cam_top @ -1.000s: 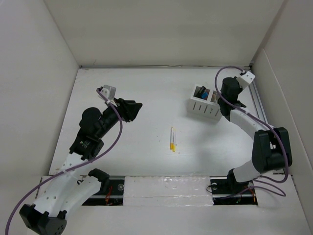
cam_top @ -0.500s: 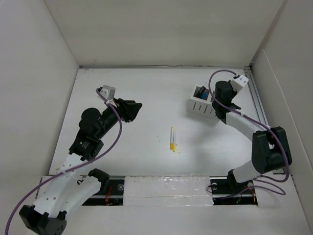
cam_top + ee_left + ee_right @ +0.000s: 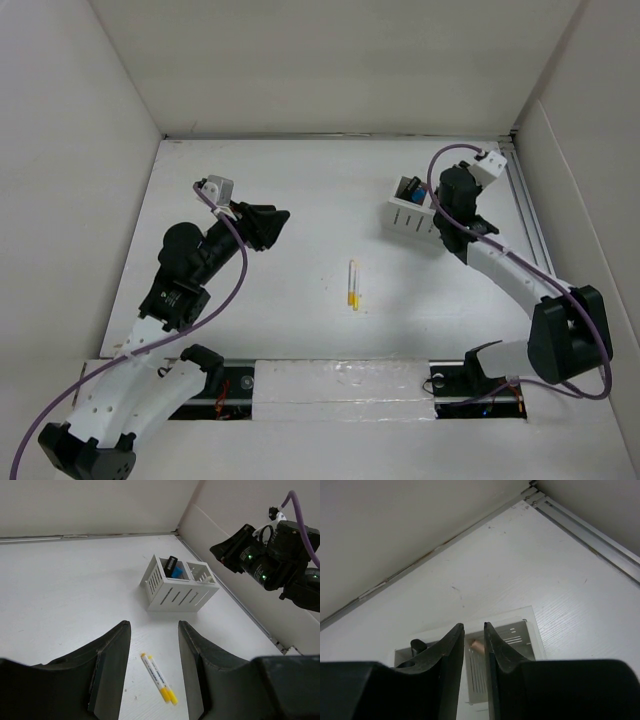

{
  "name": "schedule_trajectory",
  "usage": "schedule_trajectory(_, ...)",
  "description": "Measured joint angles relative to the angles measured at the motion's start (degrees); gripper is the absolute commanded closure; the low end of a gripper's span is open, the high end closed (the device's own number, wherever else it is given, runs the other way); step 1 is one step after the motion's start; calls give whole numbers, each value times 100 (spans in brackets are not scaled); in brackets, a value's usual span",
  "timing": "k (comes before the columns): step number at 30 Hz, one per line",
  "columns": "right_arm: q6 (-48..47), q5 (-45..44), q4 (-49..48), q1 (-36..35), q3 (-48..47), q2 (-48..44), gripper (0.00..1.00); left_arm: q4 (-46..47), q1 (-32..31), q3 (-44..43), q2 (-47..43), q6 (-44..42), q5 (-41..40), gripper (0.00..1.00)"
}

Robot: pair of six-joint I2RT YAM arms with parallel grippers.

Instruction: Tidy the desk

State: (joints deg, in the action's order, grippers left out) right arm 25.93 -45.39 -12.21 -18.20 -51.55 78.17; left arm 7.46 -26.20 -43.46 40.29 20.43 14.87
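Two yellow-tipped white markers [image 3: 352,285] lie side by side mid-desk [image 3: 300,190]. My left gripper [image 3: 272,222] hovers left of them, open; in the left wrist view the markers [image 3: 158,678] show between its fingers [image 3: 120,645], with nothing held. The white slotted organizer box [image 3: 410,210] stands at the back right with a black and a blue item [image 3: 172,566] inside. My right gripper [image 3: 442,212] hangs over the box, jaws a little apart. In the right wrist view a small tan piece [image 3: 478,645] sits in the box's compartment [image 3: 517,632] beyond the gap.
A metal rail [image 3: 528,215] runs along the desk's right edge, close to the box. White panels wall the desk on the left, back and right. The right arm [image 3: 265,560] reaches over the box's far side. The arm bases stand at the near edge.
The right gripper has shifted left over the organizer box and its jaws have parted a little. The left arm and the markers have stayed put.
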Motion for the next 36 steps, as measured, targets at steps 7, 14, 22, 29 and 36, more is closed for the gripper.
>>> schedule_trajectory(7, 83, 570, 144, -428, 74, -291, 100, 0, 0, 0, 4, 0, 0, 61)
schedule_trajectory(14, 122, 1801, 133, -1386, 846, -260, 83, 0, 0, 0, 42, -2, -2, 61)
schedule_trajectory(22, 175, 2485, 337, -2345, 1025, 568, 62, 0, 0, 0, 192, 0, 9, 61)
schedule_trajectory(29, 238, 2623, 361, -2708, 1025, 925, 63, 0, 0, 0, 264, -2, 11, 61)
schedule_trajectory(36, 424, 2531, 380, -2774, 1043, 1261, 76, 0, 0, 0, 269, -2, 11, 61)
